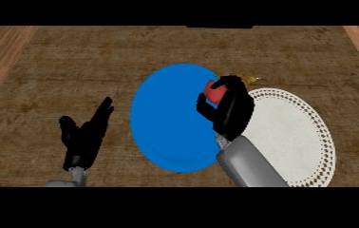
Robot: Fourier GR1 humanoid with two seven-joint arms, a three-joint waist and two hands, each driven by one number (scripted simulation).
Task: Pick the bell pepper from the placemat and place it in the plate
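Over right rim of blue round plate [165, 127]: right robot hand [235, 112] clasps red bell pepper [212, 90]; you need plate centre, lying leftward.

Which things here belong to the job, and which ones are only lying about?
For the job: bell pepper, red, held in the right hand; blue plate; white placemat.
Not used: left hand, resting open at the left; brown counter top.

Blue plate [165, 127], red pepper [212, 90], white lacy placemat [294, 132]
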